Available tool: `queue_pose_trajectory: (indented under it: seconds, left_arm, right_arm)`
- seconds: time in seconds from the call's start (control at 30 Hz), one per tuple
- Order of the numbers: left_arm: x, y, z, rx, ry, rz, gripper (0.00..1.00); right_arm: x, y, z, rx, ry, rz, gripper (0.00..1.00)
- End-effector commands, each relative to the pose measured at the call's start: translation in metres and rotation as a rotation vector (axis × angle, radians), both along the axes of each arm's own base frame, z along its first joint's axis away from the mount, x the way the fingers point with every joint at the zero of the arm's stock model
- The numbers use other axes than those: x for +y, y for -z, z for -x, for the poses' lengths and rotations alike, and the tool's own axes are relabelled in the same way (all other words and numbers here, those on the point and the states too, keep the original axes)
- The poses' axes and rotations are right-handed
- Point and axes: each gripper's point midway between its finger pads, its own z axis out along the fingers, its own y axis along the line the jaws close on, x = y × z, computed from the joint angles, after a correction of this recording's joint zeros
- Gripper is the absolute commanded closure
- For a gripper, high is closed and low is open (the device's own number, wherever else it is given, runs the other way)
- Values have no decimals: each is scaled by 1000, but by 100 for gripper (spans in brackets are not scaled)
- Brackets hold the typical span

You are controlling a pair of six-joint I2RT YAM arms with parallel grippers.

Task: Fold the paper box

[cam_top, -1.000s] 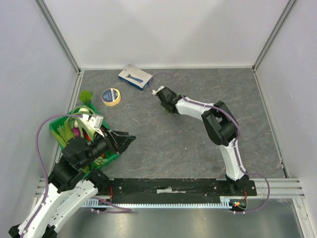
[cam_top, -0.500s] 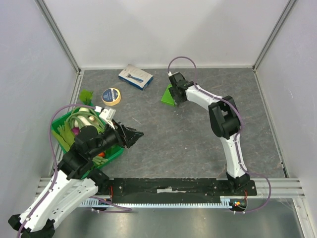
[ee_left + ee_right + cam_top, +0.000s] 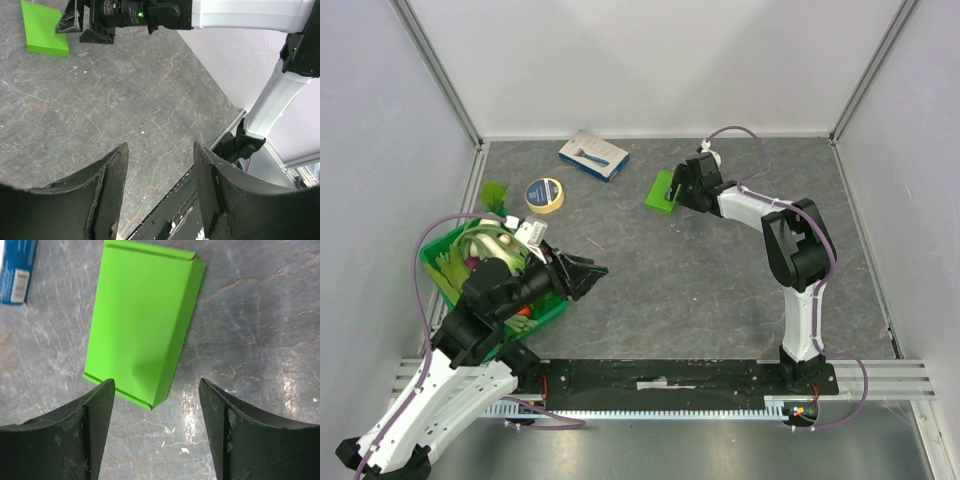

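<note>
Top view, paper box (image 3: 663,190): lies flat on the table (image 3: 720,290) at the far middle, partly covered at its right side by the right gripper; a second ago the right arm's head covered most of it.
Top view, right gripper (image 3: 682,188): has swung to the box's right edge and spread its jaws, so the card is let go.
Top view, left gripper (image 3: 590,272): jaws parted and empty, hanging beside the green crate (image 3: 548,312), well apart from the box; it has barely shifted.
Top view, bystanders: tape roll (image 3: 544,195) and blue-and-white carton (image 3: 593,155) sit where they were, left of the box.
Left wrist view, left gripper (image 3: 160,185): both dark fingers (image 3: 107,190) stand wide over bare table, with nothing between them.
Left wrist view, paper box (image 3: 45,32): far off at the top left, with the right gripper (image 3: 75,22) close against its edge; I cannot tell whether they touch.
Right wrist view, right gripper (image 3: 156,405): jaws wide, neither finger (image 3: 95,415) on the card.
Right wrist view, paper box (image 3: 142,325): a closed, shallow slab, seams tucked, its near corner just reaching into the gap; the carton (image 3: 17,270) is beside it at the upper left.
Meaning: to my eye the release leaves the box folded shut, with little or nothing left to do.
</note>
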Motion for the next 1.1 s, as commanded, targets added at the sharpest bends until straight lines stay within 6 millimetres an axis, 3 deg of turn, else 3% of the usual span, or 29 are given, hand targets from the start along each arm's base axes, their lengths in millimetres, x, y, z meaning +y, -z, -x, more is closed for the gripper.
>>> queue_pose_trajectory:
  seconds: [0.0, 0.3, 0.47, 0.5, 0.57, 0.6, 0.63, 0.67, 0.7, 0.73, 0.77, 0.8, 0.83, 0.87, 0.9, 0.97, 1.07]
  left_arm:
    - [5, -19, 7, -45, 0, 19, 39]
    - [6, -21, 5, -52, -2, 9, 39]
    - [9, -19, 4, -48, -18, -7, 39]
    - [9, -19, 4, -47, -19, -10, 39]
    - [10, -18, 4, -46, -22, -15, 39]
    - [10, -18, 3, -46, -23, -15, 39]
    - [9, -18, 3, -43, -23, -17, 39]
    - [9, -19, 3, -45, -23, -16, 39]
    - [9, -18, 2, -40, -23, -18, 39]
    - [8, -17, 2, -38, -20, -20, 39]
    - [8, -16, 2, -37, -21, -21, 39]
    - [8, -17, 2, -38, -23, -20, 39]
    - [8, -16, 1, -36, -23, -20, 39]
    - [8, -16, 1, -37, -25, -20, 39]
    - [8, -16, 0, -36, -26, -19, 39]
    - [7, -15, -1, -29, -25, -22, 39]
    - [6, -17, -1, -30, -23, -21, 39]
  right_arm:
    - [5, -35, -33, -162, 86, -187, 26]
    - [14, -5, -42, -141, 91, -347, 45]
    - [18, -7, -68, -192, 61, -327, 52]
    - [19, 0, -73, -192, 45, -325, 52]
    - [23, -13, -89, -252, 8, -298, 52]
    - [25, -6, -93, -253, -13, -276, 52]
    - [27, -24, -108, -299, -27, -265, 52]
    - [26, -23, -113, -317, -51, -211, 51]
    - [23, -8, -118, -295, -57, -181, 50]
    - [28, -23, -131, -332, -85, -197, 50]
    - [31, -22, -135, -330, -110, -205, 50]
    - [34, 5, -136, -283, -131, -195, 50]
    - [46, -13, -145, -321, -178, -228, 50]
    - [50, -11, -149, -324, -194, -237, 50]
    - [51, 10, -149, -281, -195, -228, 50]
    - [54, -2, -157, -315, -196, -236, 50]
    - [42, -13, -156, -314, -166, -173, 45]
